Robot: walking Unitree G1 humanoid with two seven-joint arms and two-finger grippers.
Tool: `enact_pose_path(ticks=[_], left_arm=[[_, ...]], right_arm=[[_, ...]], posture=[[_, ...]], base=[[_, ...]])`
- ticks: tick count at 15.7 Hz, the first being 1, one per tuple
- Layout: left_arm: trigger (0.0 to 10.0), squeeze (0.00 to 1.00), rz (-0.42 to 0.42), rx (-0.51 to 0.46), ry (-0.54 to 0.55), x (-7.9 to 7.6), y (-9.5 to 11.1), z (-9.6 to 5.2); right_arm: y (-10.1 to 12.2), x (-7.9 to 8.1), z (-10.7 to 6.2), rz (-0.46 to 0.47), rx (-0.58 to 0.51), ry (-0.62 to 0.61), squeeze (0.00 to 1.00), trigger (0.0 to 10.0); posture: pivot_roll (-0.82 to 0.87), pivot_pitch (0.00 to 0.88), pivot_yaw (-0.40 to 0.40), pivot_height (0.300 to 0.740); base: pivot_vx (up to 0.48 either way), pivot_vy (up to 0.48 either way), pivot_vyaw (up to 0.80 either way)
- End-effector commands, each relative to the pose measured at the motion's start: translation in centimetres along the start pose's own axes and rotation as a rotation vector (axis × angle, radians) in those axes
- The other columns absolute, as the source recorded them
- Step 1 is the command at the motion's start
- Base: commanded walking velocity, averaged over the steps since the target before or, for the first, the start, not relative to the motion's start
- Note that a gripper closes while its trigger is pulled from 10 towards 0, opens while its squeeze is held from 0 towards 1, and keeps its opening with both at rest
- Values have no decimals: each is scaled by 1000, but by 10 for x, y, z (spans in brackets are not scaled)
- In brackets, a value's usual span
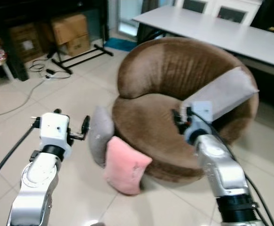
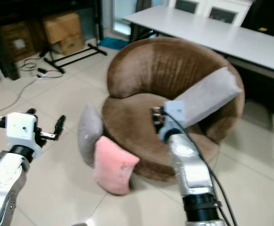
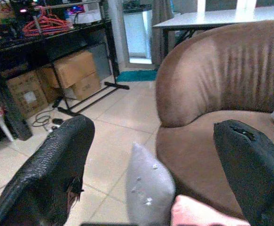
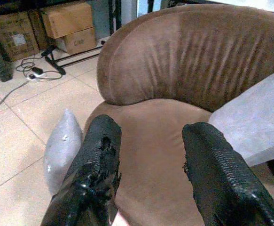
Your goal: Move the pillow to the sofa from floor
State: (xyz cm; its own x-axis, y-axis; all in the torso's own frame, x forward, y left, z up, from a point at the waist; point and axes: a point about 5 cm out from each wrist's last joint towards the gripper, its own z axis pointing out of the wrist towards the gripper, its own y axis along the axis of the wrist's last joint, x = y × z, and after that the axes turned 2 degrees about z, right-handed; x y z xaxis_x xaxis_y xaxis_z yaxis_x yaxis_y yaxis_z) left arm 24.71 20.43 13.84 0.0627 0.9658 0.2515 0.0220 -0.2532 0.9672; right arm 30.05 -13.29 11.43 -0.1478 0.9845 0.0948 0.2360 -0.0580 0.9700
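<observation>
Left eye view: pink pillow on floor against brown sofa.

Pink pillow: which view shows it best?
Left eye view: the whole pink pillow leans against the sofa base, unobstructed. Right eye view shows it similarly. Left wrist view catches a corner; right wrist view barely a sliver.

Home living room: sofa, table.

Cardboard boxes (under dark shelving) and a white table.
</observation>
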Motion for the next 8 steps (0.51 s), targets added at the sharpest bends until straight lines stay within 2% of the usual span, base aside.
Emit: enact_pose_path(ticks=[1,8], left_arm=[[10000,0,-2,-12,7,2,2,0],[10000,0,-4,-10,-2,3,1,1]], right_arm=[[5,10,-1,2,-22,50,0,10000],[2,10,-4,-2,-6,40,0,10000]], posture=[[-8,0,-68,740],[-20,0,-52,740]], base=[[0,0,800],[317,0,788]])
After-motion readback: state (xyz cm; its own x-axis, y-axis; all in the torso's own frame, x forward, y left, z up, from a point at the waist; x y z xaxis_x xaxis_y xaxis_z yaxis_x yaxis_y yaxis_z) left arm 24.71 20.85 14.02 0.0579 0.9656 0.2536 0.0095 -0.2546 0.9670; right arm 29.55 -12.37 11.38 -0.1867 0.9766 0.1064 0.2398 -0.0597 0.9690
